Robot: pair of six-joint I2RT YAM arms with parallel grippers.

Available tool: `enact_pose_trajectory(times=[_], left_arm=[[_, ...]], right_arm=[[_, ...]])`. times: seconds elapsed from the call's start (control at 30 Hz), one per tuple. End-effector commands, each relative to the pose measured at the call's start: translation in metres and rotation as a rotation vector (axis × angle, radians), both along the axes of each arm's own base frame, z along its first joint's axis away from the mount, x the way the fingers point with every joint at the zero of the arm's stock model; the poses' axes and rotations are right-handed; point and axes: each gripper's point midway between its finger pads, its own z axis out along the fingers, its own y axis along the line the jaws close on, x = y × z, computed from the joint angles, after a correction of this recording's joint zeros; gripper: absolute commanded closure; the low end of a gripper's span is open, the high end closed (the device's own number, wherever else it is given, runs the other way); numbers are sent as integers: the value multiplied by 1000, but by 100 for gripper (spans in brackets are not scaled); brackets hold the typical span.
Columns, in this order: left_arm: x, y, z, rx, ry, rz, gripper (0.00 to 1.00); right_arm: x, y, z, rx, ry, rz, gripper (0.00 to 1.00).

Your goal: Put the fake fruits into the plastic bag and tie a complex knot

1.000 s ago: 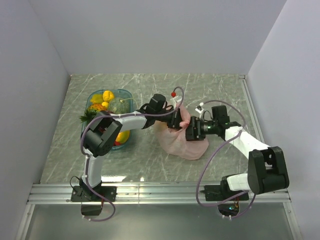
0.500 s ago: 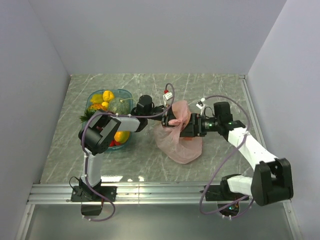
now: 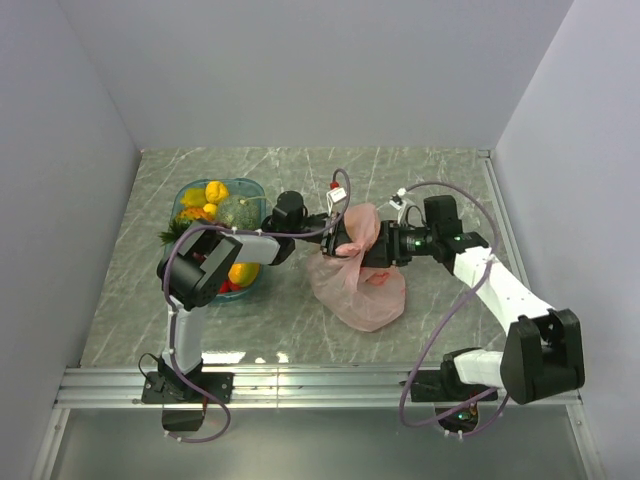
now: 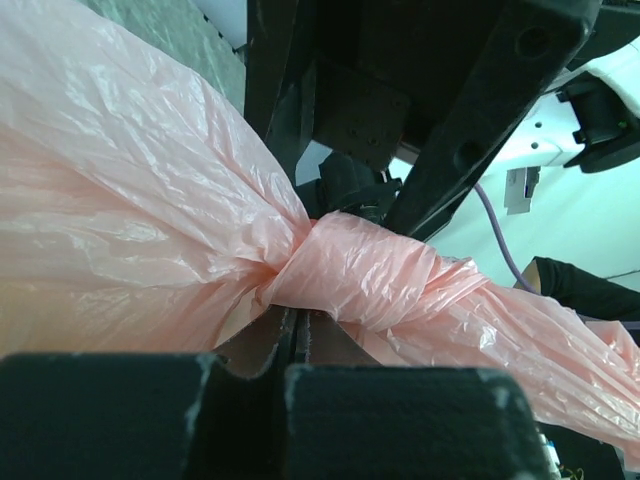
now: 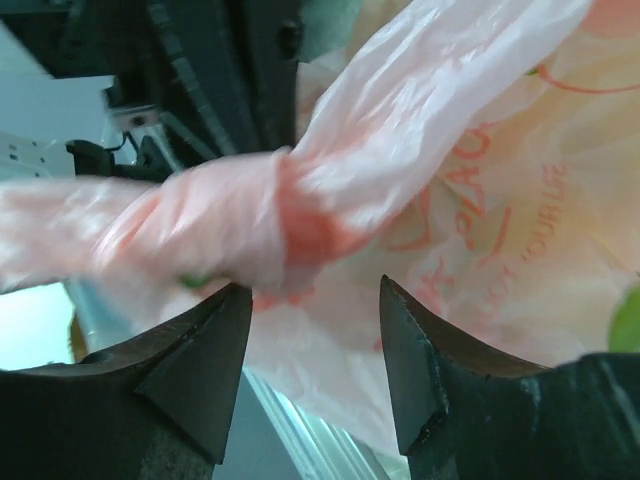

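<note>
The pink plastic bag (image 3: 360, 292) lies bulging on the table between my two arms. Its neck is twisted into a knot (image 4: 350, 272), which the right wrist view shows blurred (image 5: 240, 215). My left gripper (image 3: 337, 243) (image 4: 297, 318) is shut, with bag plastic pinched at its tips right under the knot. My right gripper (image 3: 372, 252) (image 5: 310, 300) stands open just short of the knot, nothing between its fingers. Something green shows through the bag wall (image 5: 628, 320). More fake fruits (image 3: 215, 192), yellow-orange and green, sit in the teal tray (image 3: 252, 184).
The teal tray stands on the table left of the bag, under the left arm's forearm. Grey walls close the table at the left, back and right. A metal rail (image 3: 320, 385) runs along the near edge by the arm bases.
The left gripper has pulled the bag's neck to the left and the bag shifted with it. The right gripper rose a little near the knot and its jaws have narrowed a little.
</note>
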Motion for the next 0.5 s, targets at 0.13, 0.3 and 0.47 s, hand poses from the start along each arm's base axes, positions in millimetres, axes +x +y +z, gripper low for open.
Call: enact_pose_trajectory(times=[0.13,0.3,0.47], left_arm=[[-14,-10,2,-6,-60,-70,100],[-7,-13,-12,37,-89,-45,100],[-8,-15,14,-84,-111,-39,100]], right_arm=[[32,25,48,120,-167,-21,60],[28,28,65,136,-218,-15,72],[15,30,31,63,-145,-3,54]])
